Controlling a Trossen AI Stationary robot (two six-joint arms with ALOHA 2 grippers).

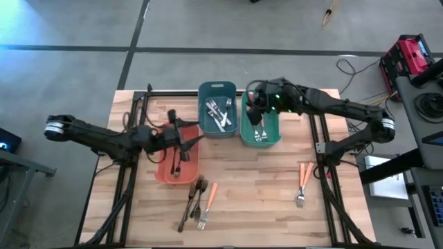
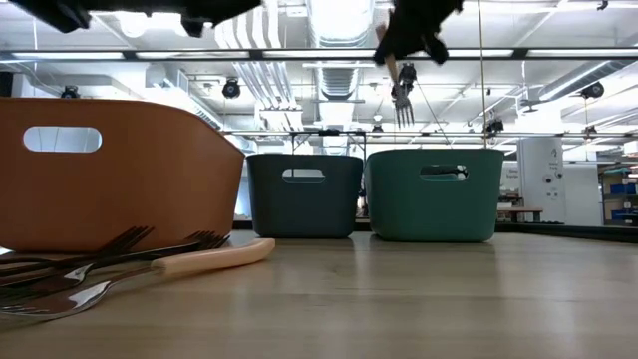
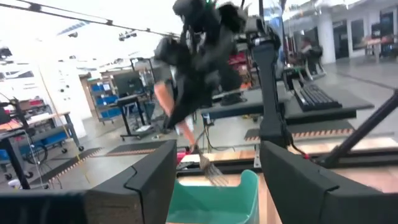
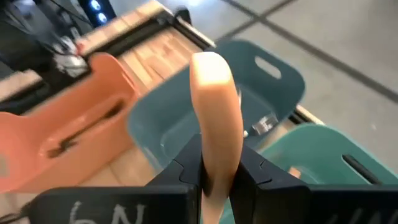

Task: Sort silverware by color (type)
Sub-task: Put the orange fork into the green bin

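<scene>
While the right pincer [image 1: 257, 114] grips an orange-handled fork [image 2: 402, 98] above the green plastic bin [image 1: 261, 137] and the left pincer [image 1: 181, 138] gapes over the salmon bin [image 1: 160, 171], six utensils [image 1: 199, 202], near that bin and farther off [image 1: 302, 184], lie unsorted on the bench [image 1: 256, 207].

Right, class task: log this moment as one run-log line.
left gripper: open above salmon plastic bin | right gripper: shut on orange-handled silver fork, above green plastic bin

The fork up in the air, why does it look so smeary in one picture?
In the left wrist view the right gripper and its orange-handled fork are smeared by motion blur; in the low view the fork hangs dark against bright ceiling lights; in the right wrist view its handle is close and soft.
</scene>
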